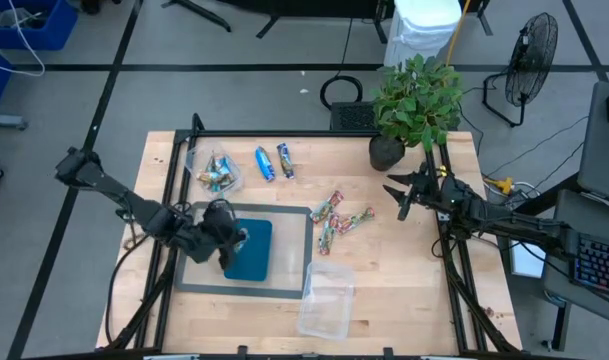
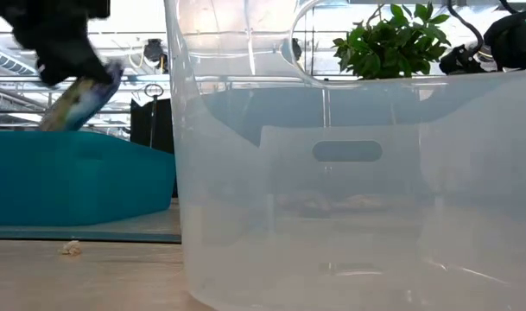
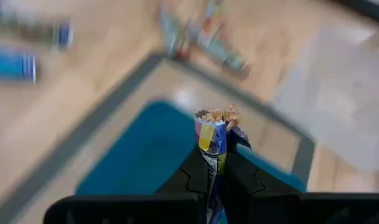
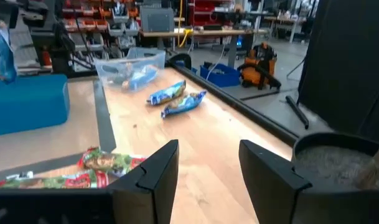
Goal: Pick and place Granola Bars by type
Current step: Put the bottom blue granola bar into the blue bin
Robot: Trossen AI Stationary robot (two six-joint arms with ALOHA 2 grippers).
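Shiny foil is poking up between the two dark fingers of the left gripper (image 3: 215,177), which is squeezing tight on one granola bar (image 3: 215,134). The bar is looking light and thin, and its wrapper is probably slippery and easy to crinkle, so pinching it across the flat middle seems the safest way to hold it. Right now the gripper is holding it near one end, and the other end is sticking up past the fingertips. The gripper is hanging over the teal tray (image 1: 250,249), with the bar in the air and not yet touching it.

Farther out, the blue bars (image 1: 274,162) are lying on the wood near the back of the table, just beside a clear tub (image 1: 214,172) with more bars inside. The red-green bars (image 1: 339,218) are sitting in a loose heap near the middle. An empty-looking clear tub (image 1: 324,300) is standing close to the front edge.

Over by the plant (image 1: 416,100), the right gripper (image 1: 412,196) is waiting with its fingers partly open and nothing between them.
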